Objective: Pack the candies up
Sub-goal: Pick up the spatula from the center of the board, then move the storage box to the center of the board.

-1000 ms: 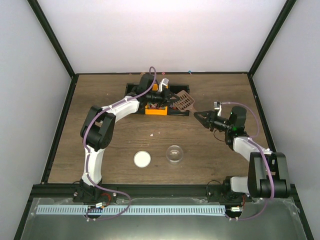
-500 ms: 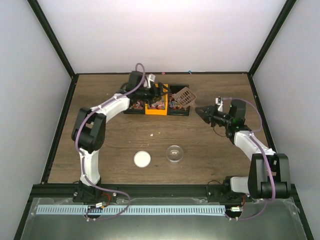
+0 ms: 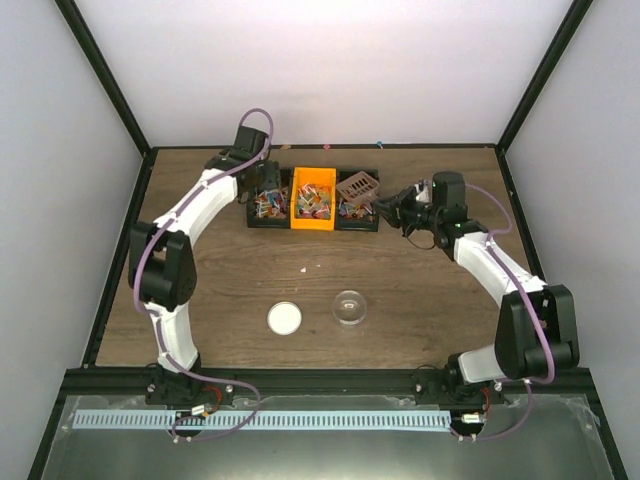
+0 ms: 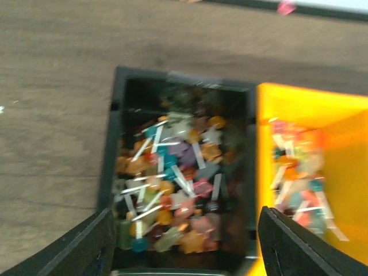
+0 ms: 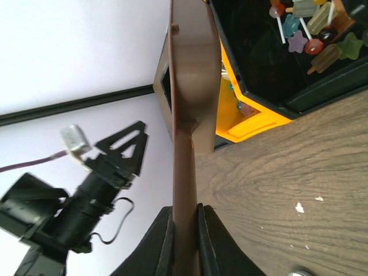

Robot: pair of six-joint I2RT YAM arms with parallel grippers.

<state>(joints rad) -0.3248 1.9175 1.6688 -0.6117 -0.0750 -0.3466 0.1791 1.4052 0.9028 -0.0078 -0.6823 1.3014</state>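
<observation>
The candies (image 4: 172, 184) are small mixed-colour sweets, many on white sticks, heaped in the left black bin (image 4: 109, 172). More of them fill the orange bin (image 4: 351, 144) beside it. My left gripper (image 4: 184, 253) hovers open over the black bin's near end, nothing between its fingers (image 4: 86, 247). In the top view this gripper (image 3: 262, 186) is at the row's left end. My right gripper (image 5: 185, 230) is shut on the handle of the brown slotted scoop (image 5: 187, 86). The scoop's head (image 3: 358, 187) is above the right black bin (image 3: 356, 222), with the right gripper (image 3: 392, 211) just to its right.
A small clear round jar (image 3: 349, 307) stands on the wooden table (image 3: 450, 300), and its white lid (image 3: 285, 318) lies to its left. A pale crumb (image 3: 304, 268) lies between the bins and the lid. The enclosure's back wall runs close behind the bins.
My left gripper has opened and swung left from the orange bin to the left black bin. My right gripper carried the scoop up and left, over the right black bin.
</observation>
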